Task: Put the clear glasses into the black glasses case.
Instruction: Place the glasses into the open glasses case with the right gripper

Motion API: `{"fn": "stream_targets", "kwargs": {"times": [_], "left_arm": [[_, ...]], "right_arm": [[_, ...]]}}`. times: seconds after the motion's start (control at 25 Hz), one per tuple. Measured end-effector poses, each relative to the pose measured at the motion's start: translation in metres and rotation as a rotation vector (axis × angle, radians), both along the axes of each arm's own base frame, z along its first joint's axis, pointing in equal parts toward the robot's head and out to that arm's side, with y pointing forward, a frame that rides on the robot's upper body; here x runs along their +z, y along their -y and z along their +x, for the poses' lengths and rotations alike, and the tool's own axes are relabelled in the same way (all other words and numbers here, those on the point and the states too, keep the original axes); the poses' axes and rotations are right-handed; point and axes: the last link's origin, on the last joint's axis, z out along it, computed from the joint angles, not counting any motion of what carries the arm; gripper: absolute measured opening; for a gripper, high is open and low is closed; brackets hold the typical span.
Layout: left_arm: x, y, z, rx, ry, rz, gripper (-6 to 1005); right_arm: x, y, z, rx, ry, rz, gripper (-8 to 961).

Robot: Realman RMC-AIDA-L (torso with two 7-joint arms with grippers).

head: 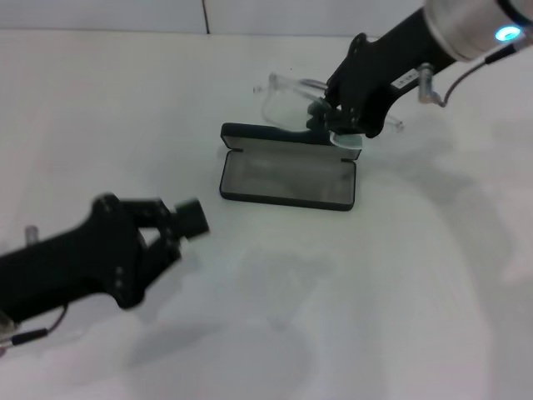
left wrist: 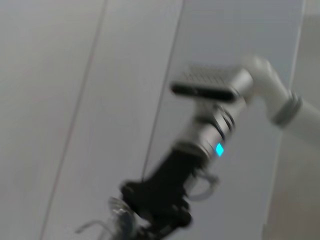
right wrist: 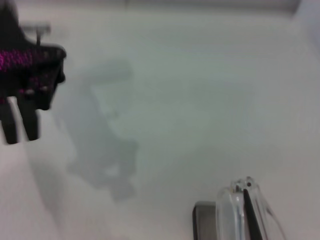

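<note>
The black glasses case lies open at the table's middle, grey lining up, its lid raised at the far side. Just behind the lid are the clear glasses, held off the table. My right gripper is shut on their middle, above the case's far right corner. The right wrist view shows a clear lens of the glasses beside a corner of the case. My left gripper hovers nearly shut at the near left, well short of the case. It also shows in the right wrist view as the left gripper.
The white table stretches around the case. In the left wrist view the right arm reaches down before a pale panelled wall.
</note>
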Motion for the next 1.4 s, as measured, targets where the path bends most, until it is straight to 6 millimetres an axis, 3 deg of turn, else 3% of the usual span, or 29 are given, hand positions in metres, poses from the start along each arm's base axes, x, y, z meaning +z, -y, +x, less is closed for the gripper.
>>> {"fn": "stream_targets", "kwargs": {"times": [0.2,0.36,0.48,1.4], "left_arm": [[-0.008,0.005,-0.002,0.005,-0.018,-0.032,86],[-0.008,0.007,-0.004,0.010,-0.018,-0.033,86],[-0.008,0.006,-0.003,0.006,-0.018,-0.033,86],[-0.011,-0.002,0.005,-0.016,-0.014,-0.033,86]], "right_arm": [[-0.027,-0.009,-0.025,0.015,0.239,-0.005,118],[-0.055,-0.009,-0.025,-0.014,0.344,-0.029,118],[-0.065,-0.008,-0.020,-0.014,0.345,-0.013,118],[-0.093,-0.009,0.005,-0.113,0.305,0.069,118]]}}
